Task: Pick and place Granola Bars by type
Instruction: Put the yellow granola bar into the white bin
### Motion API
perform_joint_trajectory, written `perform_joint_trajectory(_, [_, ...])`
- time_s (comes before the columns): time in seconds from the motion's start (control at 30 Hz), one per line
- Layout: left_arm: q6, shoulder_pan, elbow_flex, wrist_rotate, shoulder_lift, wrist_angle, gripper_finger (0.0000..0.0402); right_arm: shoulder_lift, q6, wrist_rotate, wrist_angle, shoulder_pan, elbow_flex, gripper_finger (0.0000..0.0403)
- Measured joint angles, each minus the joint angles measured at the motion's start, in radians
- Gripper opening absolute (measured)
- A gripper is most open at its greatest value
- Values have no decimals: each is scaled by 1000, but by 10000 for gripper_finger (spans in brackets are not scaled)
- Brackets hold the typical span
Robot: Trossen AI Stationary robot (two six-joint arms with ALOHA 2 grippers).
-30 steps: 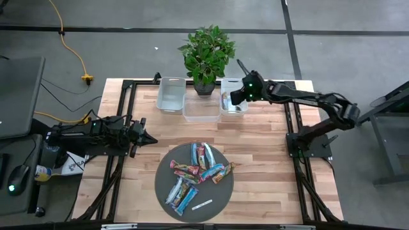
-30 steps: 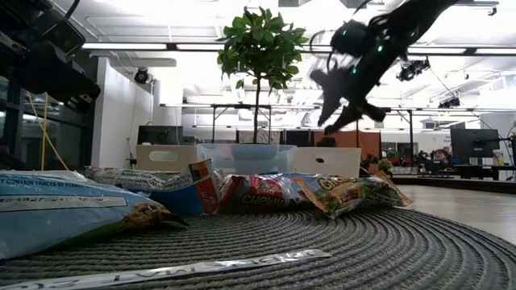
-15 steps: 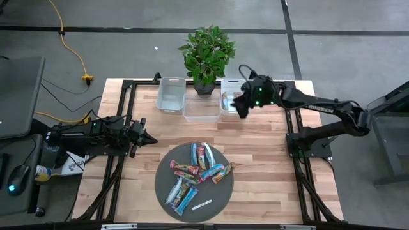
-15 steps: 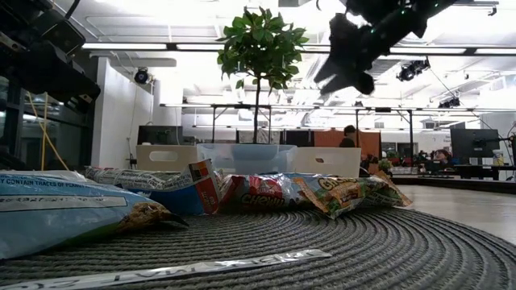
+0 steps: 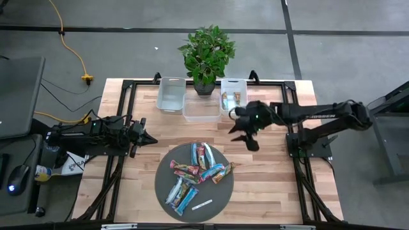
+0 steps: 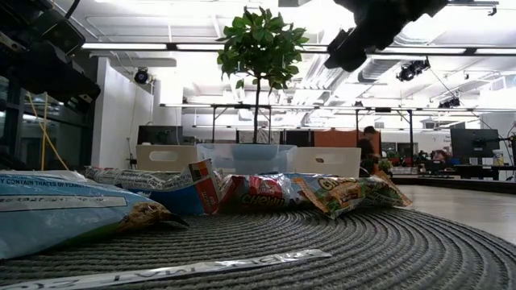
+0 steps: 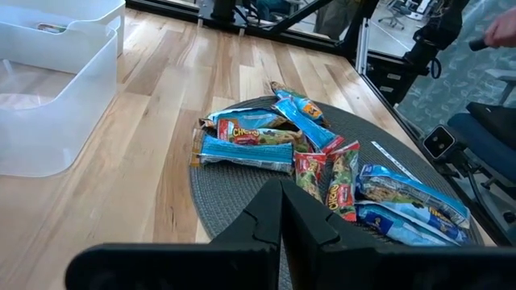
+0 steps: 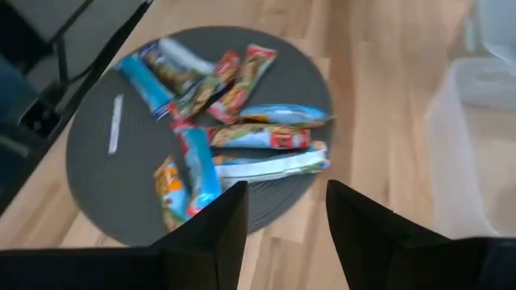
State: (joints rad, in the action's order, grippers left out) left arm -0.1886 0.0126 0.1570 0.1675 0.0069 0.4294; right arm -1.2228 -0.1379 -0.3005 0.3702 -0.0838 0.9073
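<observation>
Several granola bars [image 5: 195, 172] in light blue, red and tan-orange wrappers lie in a loose pile on a round grey woven mat [image 5: 167, 163]; they also show in the right wrist view [image 8: 222, 137] and the left wrist view [image 7: 310, 153]. A few more bars [image 5: 234, 100] lie in the right-hand bin at the far edge. My right gripper [image 5: 245, 137] hangs open and holds nothing, above the bare wood between the bins and the mat; its fingers [image 8: 234, 221] point toward the pile. My left gripper [image 5: 152, 139] waits shut, left of the mat.
Three clear bins stand along the far edge: left [image 5: 171, 94], middle [image 5: 201, 110], right [image 5: 225, 86]. A potted plant [image 5: 206, 54] stands behind them. A thin white strip label [image 5: 202, 204] lies on the mat's near part. Bare wood surrounds the mat.
My right gripper has left the place over the right-hand bin and swung toward the near edge, coming to the wood short of the mat. In the low view it has risen toward the picture's top. The bars on the mat and the left arm have stayed put.
</observation>
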Motion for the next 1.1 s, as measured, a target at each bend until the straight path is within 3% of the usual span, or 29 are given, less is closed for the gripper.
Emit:
perform_joint_trajectory(0.27, [0, 0, 0, -1, 0, 0, 1, -35, -24, 66, -2, 158, 0, 152])
perform_joint_trajectory(0.5, [0, 0, 0, -1, 0, 0, 1, -174, -21, 64, -26, 258, 0, 168])
perform_joint_trajectory(0.87, [0, 0, 0, -2, 0, 0, 1, -404, -20, 30, -46, 283, 0, 215])
perform_joint_trajectory(1.1, [0, 0, 0, -6, 0, 0, 1, -479, -20, 50, -46, 283, 0, 241])
